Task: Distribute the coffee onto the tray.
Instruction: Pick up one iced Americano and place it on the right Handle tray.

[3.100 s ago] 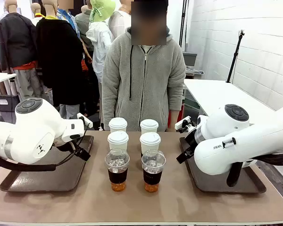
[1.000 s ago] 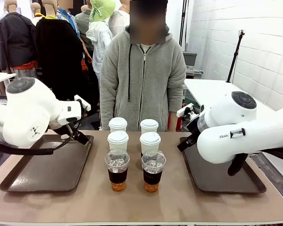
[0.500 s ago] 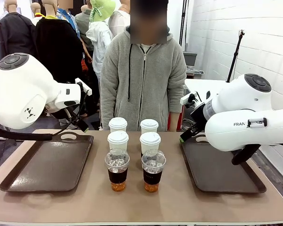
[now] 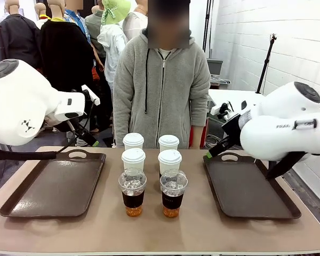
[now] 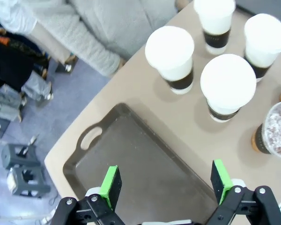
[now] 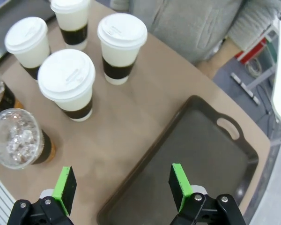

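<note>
1. All six coffees sit bunched in the middle of the surface (image 4: 202,229), in two columns of three.
2. The four white lidded cups (image 4: 133,159) fill the two rows nearer the person (image 4: 161,90). The two clear dome-lidded cups (image 4: 133,192) of amber drink (ice showing on top) make up the row closest to the robot.
3. Every cup wears a dark sleeve and stands upright, and none is on a tray yet.
4. The left tray (image 4: 53,186) and right tray (image 4: 250,189) flank the cups. Both are dark brown, with a handle cut-out at the far end.
5. Left tool (image 5: 166,180): green pads spread wide with nothing between them, hanging in the air above the left tray.
6. Right tool (image 6: 122,182): same deal, spread wide and gripping nothing, up over the cup-side edge of the right tray.
</note>
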Tool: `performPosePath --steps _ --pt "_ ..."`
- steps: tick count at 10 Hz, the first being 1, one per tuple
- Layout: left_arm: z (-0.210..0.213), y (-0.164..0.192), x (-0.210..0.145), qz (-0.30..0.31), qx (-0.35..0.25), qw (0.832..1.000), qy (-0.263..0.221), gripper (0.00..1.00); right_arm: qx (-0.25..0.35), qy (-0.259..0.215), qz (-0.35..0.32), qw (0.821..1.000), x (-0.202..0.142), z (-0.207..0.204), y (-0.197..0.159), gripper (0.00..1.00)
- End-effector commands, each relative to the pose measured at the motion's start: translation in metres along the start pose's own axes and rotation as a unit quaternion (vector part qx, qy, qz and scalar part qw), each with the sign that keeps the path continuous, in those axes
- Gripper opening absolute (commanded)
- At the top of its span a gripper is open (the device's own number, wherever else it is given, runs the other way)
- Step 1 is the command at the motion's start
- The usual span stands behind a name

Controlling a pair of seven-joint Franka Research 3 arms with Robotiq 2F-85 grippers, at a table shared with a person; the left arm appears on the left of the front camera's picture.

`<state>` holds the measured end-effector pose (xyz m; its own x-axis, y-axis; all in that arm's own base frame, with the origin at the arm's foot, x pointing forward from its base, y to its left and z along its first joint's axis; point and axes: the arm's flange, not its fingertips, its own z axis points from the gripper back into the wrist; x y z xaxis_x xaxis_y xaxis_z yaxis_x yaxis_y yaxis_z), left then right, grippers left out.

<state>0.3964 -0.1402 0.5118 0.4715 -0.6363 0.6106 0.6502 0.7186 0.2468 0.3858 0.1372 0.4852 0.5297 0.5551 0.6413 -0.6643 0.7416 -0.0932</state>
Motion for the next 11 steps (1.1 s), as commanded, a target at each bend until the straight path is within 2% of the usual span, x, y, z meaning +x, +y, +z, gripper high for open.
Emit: performPosePath --steps 1,3,5,7,9,10,11 --pt "0.009 0.013 -0.015 -0.043 -0.085 0.993 -0.064 1.00 0.059 -0.037 0.019 0.997 -0.028 0.014 -0.009 1.00" --pt "0.015 0.024 -0.018 -0.052 -0.161 0.980 -0.109 1.00 0.094 -0.065 0.029 0.993 -0.034 0.023 -0.020 1.00" --pt "0.014 0.031 -0.023 -0.046 -0.185 0.973 -0.127 1.00 0.127 -0.091 0.038 0.987 -0.040 0.026 -0.025 1.00" --pt "0.010 0.032 -0.025 -0.038 -0.185 0.974 -0.128 1.00 0.138 -0.094 0.041 0.985 -0.042 0.024 -0.027 1.00" --pt "0.020 0.027 -0.027 -0.038 -0.181 0.975 -0.128 1.00 0.120 -0.093 0.031 0.988 -0.040 0.020 -0.022 1.00" --pt "0.020 0.027 -0.027 -0.038 -0.181 0.975 -0.128 1.00 0.127 -0.087 0.034 0.988 -0.022 0.032 -0.037 1.00" --pt "0.020 0.027 -0.027 -0.038 -0.181 0.975 -0.128 1.00 0.127 -0.087 0.034 0.988 -0.022 0.032 -0.037 1.00"
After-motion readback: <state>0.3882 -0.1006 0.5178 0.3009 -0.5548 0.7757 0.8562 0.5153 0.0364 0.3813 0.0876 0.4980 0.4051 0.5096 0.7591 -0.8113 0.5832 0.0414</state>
